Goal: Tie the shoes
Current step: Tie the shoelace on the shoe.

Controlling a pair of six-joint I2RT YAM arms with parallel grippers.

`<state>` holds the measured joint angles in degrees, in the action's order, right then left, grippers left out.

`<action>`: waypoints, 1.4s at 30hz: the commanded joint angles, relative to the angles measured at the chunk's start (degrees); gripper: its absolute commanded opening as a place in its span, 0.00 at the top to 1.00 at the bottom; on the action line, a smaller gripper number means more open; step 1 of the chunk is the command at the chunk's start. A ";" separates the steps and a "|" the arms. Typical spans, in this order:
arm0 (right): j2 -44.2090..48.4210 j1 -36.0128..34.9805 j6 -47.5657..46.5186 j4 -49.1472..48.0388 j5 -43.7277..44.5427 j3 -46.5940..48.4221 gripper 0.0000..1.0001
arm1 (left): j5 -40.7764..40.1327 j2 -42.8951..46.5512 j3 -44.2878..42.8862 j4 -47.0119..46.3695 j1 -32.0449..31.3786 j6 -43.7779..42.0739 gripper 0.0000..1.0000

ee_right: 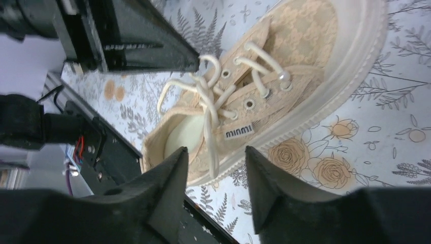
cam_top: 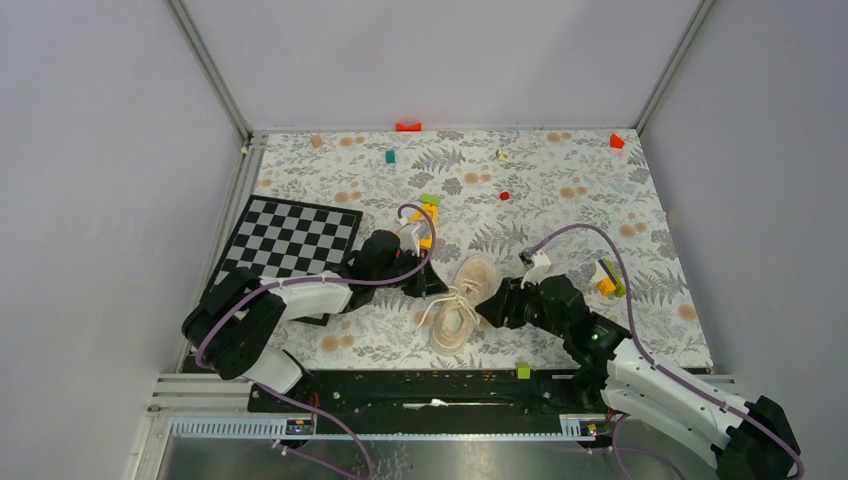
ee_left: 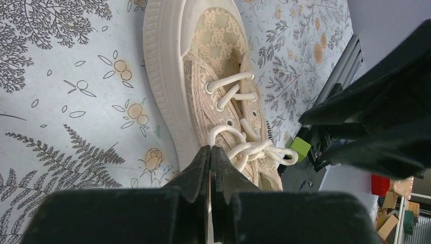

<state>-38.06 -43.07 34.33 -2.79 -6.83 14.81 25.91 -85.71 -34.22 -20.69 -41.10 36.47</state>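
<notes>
Cream laces (ee_right: 206, 96) on the shoe (cam_top: 462, 300) look crossed into a first knot, bow unfinished, we judge; left claw (ee_left: 210, 149) pressed together, right claw (ee_right: 216, 151) apart, holding nothing.

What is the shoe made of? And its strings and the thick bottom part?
The shoe's top looks like lacy woven cloth, matte beige: a flower pattern and tiny holes show. The laces look like soft twisted cord, maybe cotton; they bend in floppy loops. The sole looks like smooth cream rubber, with fine ridges along its side.
</notes>
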 commanded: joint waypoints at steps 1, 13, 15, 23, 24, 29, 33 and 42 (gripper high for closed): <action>-2.93 0.34 1.60 3.37 8.37 6.45 0.57 | 0.91 1.02 -0.94 -3.98 -0.20 -1.64 1.00; -22.30 0.23 3.56 9.89 9.49 20.84 0.65 | 4.19 1.51 -0.66 -6.36 -0.36 -4.79 1.00; -23.43 0.24 3.89 9.74 8.93 21.30 0.67 | 5.04 1.50 -0.69 -6.41 -0.50 -5.55 1.00; -25.97 0.22 4.84 6.88 7.01 20.30 0.64 | 6.02 1.24 -1.07 -6.67 -0.82 -6.18 1.00; -26.56 0.21 5.04 5.92 5.22 20.22 0.63 | 6.06 1.33 -1.03 -6.65 -0.89 -6.25 1.00; -28.95 0.19 5.89 1.48 3.14 19.47 0.61 | 6.04 1.59 -1.07 -6.14 -0.85 -6.54 1.00; -30.45 0.18 6.36 -1.07 2.02 19.27 0.61 | 6.11 1.74 -1.03 -5.94 -0.90 -6.67 1.00; -32.33 0.26 6.02 0.68 4.18 19.78 0.61 | 6.01 2.26 -0.61 -5.94 -0.93 -6.76 1.00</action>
<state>-70.46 -42.98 40.18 -1.08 -3.99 33.56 30.26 -85.56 -34.22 -24.03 -41.71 30.96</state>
